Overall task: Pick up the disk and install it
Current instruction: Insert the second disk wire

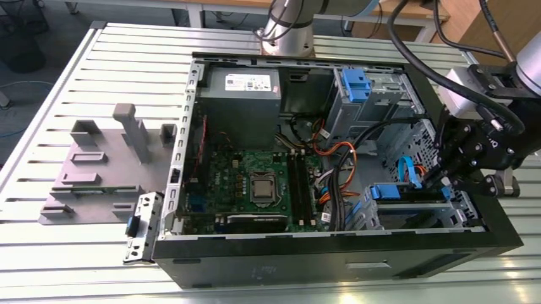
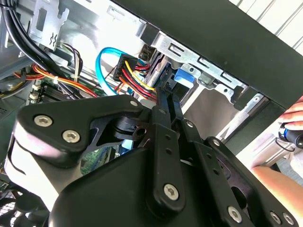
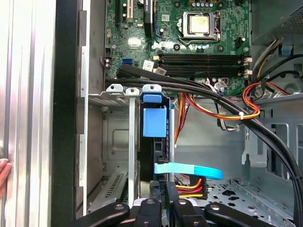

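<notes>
The disk sits edge-on inside the lower drive bay of the open computer case (image 1: 338, 266). Its blue end tab (image 3: 154, 120) faces the motherboard, and the same tab (image 1: 384, 191) shows in the exterior view. In the second wrist view the blue tab (image 2: 182, 78) lies just past my fingertips. My gripper (image 3: 163, 189) is at the disk's other end, by the case's side wall on the exterior view's right. The fingers (image 2: 163, 101) converge and are shut, with their tips right at the disk's near end. My gripper (image 1: 448, 183) hangs over the bay.
A light blue data cable (image 3: 189, 170) and red-yellow power wires (image 3: 189, 187) cross close to my fingertips. Thick black cables (image 3: 227, 101) run over the bay. A second blue carrier (image 1: 355, 85) sits in the upper cage. A person's hand (image 2: 293, 123) rests outside the case.
</notes>
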You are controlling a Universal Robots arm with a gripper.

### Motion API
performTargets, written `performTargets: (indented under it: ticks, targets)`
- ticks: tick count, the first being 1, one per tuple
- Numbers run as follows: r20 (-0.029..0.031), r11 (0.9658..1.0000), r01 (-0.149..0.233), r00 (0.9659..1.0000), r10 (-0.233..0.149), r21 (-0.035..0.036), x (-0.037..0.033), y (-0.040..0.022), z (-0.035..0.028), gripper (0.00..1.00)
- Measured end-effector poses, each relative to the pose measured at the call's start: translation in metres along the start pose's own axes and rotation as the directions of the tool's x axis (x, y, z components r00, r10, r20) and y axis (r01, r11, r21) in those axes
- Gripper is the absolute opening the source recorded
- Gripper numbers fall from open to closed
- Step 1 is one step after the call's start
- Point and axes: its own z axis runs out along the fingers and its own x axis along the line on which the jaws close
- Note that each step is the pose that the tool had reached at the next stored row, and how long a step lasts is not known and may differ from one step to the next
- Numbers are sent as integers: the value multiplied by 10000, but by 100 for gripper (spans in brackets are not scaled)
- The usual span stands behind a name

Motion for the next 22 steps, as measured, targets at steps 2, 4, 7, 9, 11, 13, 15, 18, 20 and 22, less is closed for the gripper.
performTargets:
  ticks: [2,4,7,9,11,13,15,18,20,22]
  targets:
    - [0,10000,2,10000,-2,0,0,0,0,16]
    - [1,10000,3,10000,-3,0,4,-1,1,16]
    - [0,10000,3,10000,-3,0,7,1,1,16]
    - [0,10000,1,10000,-1,0,8,9,4,16]
    - [0,10000,2,10000,-2,0,9,15,7,16]
    - [-2,10000,3,10000,-3,0,8,15,9,16]
    - [1,10000,3,10000,-3,0,8,15,22,16]
    - [-5,10000,2,10000,-2,0,9,15,27,16]
    - [0,10000,2,10000,-2,0,8,15,34,16]
    - [0,10000,3,10000,-3,0,9,15,43,16]
